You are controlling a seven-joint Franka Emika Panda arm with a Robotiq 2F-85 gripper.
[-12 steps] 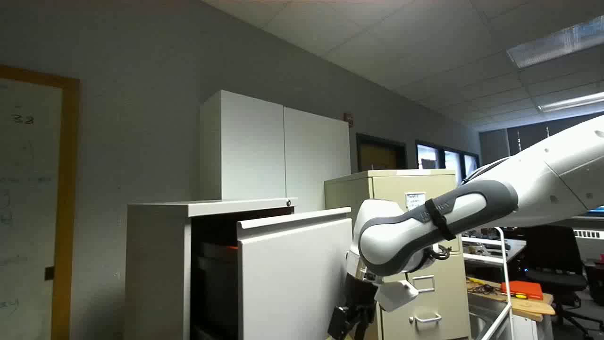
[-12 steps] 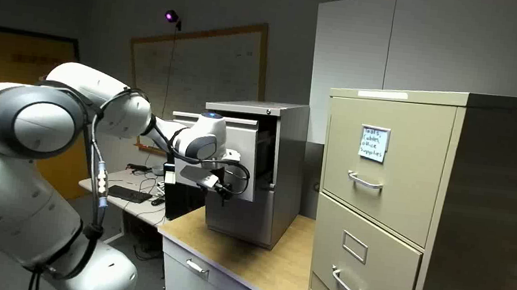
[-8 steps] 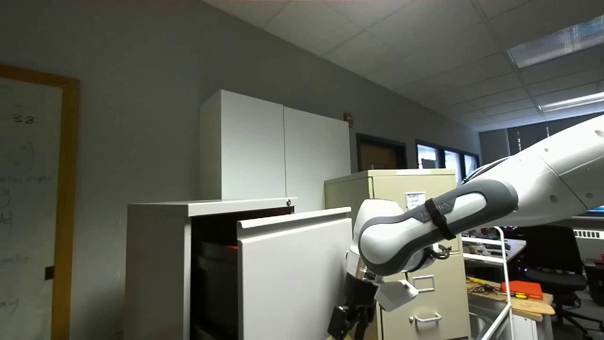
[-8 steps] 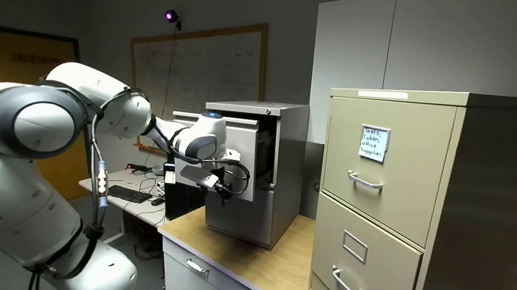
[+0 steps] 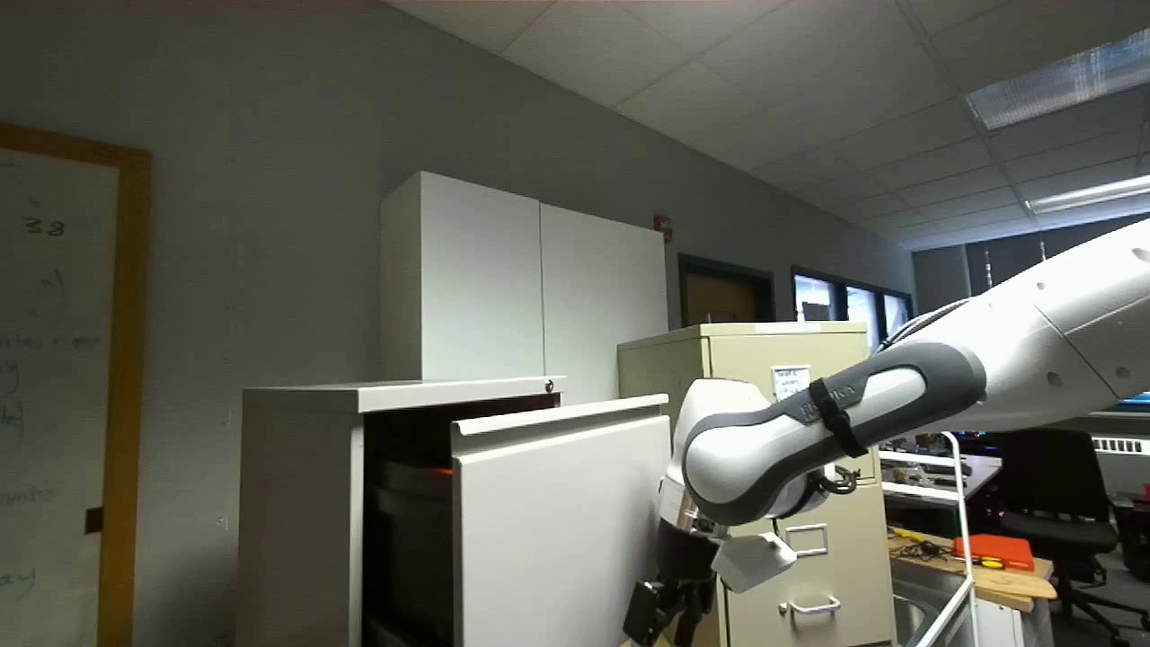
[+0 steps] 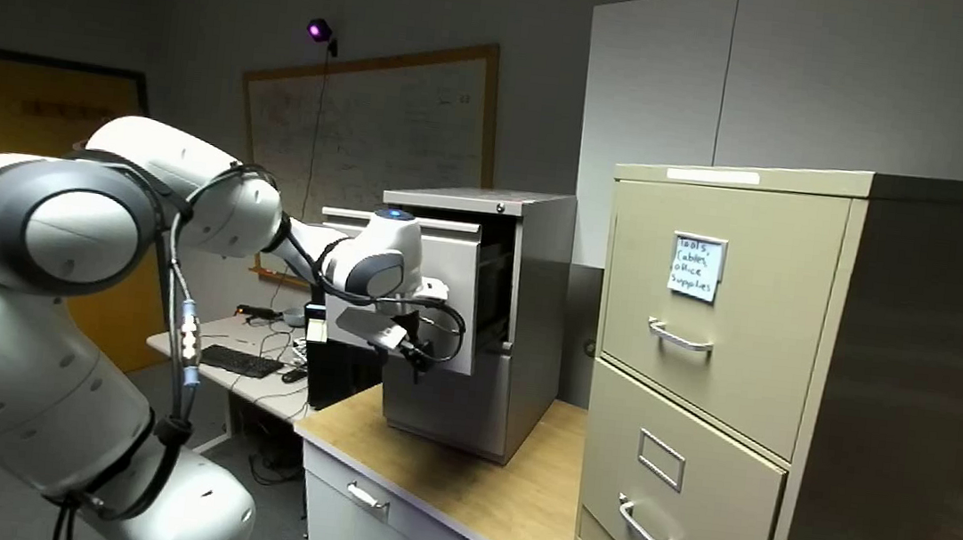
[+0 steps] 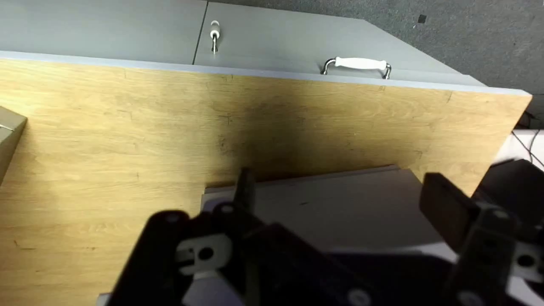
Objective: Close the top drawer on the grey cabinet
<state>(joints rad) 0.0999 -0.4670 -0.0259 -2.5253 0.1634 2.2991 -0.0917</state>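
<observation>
The grey cabinet (image 5: 296,503) (image 6: 540,330) stands on a wooden counter. Its top drawer (image 5: 557,530) (image 6: 454,258) is pulled well out in both exterior views, with a dark gap behind its front panel. My gripper (image 5: 663,620) (image 6: 415,361) points down in front of the drawer's front, low near its bottom edge. Whether it touches the panel I cannot tell. In the wrist view the gripper (image 7: 340,187) is open and empty, its fingers wide apart. Behind them shows the cabinet's grey metal front (image 7: 331,212). My wrist hides part of the drawer front.
A beige filing cabinet (image 5: 746,350) (image 6: 727,233) stands beside the grey cabinet on the counter's side. A white two-door cupboard (image 5: 539,279) is behind. The wooden counter (image 6: 539,491) (image 7: 127,161) has a front edge with handled doors below. A desk (image 6: 237,338) with a keyboard lies beyond.
</observation>
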